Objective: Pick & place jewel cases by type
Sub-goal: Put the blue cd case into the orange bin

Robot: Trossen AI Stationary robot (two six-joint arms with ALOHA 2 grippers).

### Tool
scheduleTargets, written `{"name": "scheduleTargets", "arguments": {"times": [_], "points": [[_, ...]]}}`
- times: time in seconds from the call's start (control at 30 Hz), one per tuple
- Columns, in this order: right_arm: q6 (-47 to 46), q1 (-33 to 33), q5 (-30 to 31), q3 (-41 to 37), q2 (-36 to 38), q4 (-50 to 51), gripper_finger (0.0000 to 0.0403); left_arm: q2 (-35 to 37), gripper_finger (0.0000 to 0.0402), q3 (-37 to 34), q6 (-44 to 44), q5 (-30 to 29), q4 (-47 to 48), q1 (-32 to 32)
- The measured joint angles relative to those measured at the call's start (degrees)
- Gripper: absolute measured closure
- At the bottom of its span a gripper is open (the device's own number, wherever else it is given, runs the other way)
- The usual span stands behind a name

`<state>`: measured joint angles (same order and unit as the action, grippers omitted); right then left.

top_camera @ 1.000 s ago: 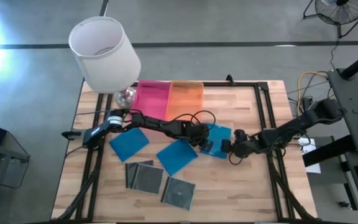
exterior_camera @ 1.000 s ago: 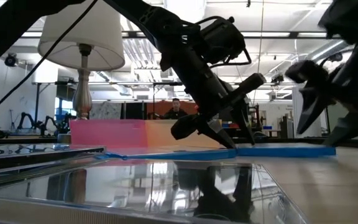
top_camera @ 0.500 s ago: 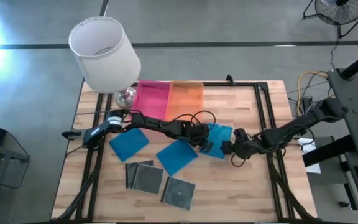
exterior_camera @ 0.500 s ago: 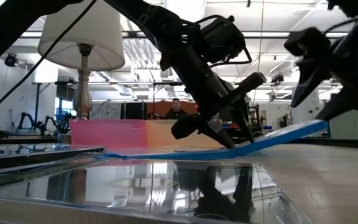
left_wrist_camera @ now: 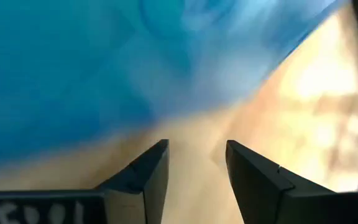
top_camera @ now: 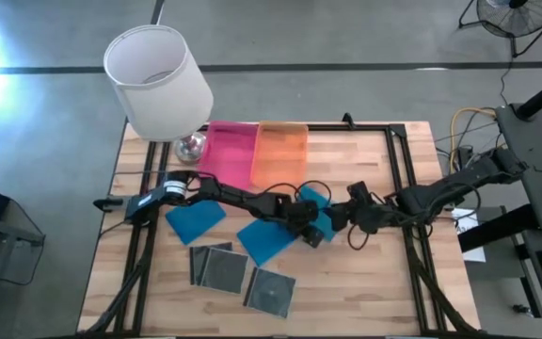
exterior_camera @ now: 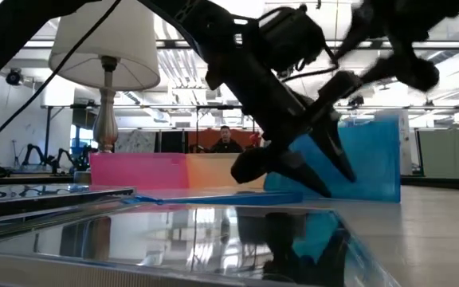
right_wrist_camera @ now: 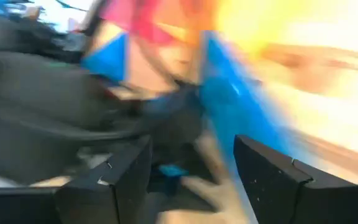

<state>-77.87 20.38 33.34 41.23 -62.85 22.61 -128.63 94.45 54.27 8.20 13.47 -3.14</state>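
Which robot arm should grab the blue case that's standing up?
Probably the right. The right gripper is at the top edge of the blue case, which stands on edge. The left gripper, fingers open, sits low at its base.

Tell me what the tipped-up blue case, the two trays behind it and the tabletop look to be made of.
Blue jewel case: probably translucent glossy plastic, tinted, with sheen. Pink tray and orange tray: likely translucent plastic, light glowing through the walls. Table: wood, apparently butcher-block, with visible plank lines and grain.
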Motion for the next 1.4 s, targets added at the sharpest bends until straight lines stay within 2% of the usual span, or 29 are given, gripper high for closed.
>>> {"name": "scheduleTargets", "arguments": {"times": [0.1,0.23,0.43,0.5,0.63,0.87,1.0,1.07,1.2,1.4], "points": [[1.1,-0.3,0.2,0.6,-0.1,0.8,0.0182,-0.1,0.026,-0.1,-1.0,-0.4,0.2,-0.4],[-2.0,-0.2,0.2,0.1,-0.8,3.2,0.0182,0.0,0.026,-0.6,-1.6,-0.7,0.0,-0.4],[-28.8,0.3,1.9,-1.0,-1.0,30.1,0.0182,0.1,0.0259,-0.9,-1.6,-1.0,0.3,-0.5],[-30.1,-0.6,1.1,-2.2,-0.4,33.5,0.0182,0.5,0.0259,-1.0,-1.7,-1.0,0.1,-0.5],[-21.2,-7.0,0.2,-6.2,0.0,27.7,0.0182,1.9,0.0259,-1.2,-1.9,-2.6,-0.7,-0.4],[-8.0,-25.6,-10.8,-15.6,-0.9,3.8,0.0182,3.0,0.0259,-1.0,-1.9,-4.0,-1.0,0.0],[-5.1,-33.7,-12.3,-17.3,-3.2,0.5,0.0182,3.0,0.0259,-1.0,-1.8,-4.0,-0.8,0.0],[-0.7,-37.0,-15.4,-17.5,-5.0,-1.8,0.0182,3.0,0.0259,-1.0,-1.8,-4.0,-0.7,0.0],[7.6,-41.3,-22.6,-17.8,-11.0,-8.5,0.0181,3.0,0.0259,-1.0,-1.4,-4.7,-0.4,0.0],[15.5,-41.6,-30.2,-15.0,-17.5,-11.9,0.0182,3.0,0.0259,-1.0,-1.1,-5.8,-0.4,0.6]]}}
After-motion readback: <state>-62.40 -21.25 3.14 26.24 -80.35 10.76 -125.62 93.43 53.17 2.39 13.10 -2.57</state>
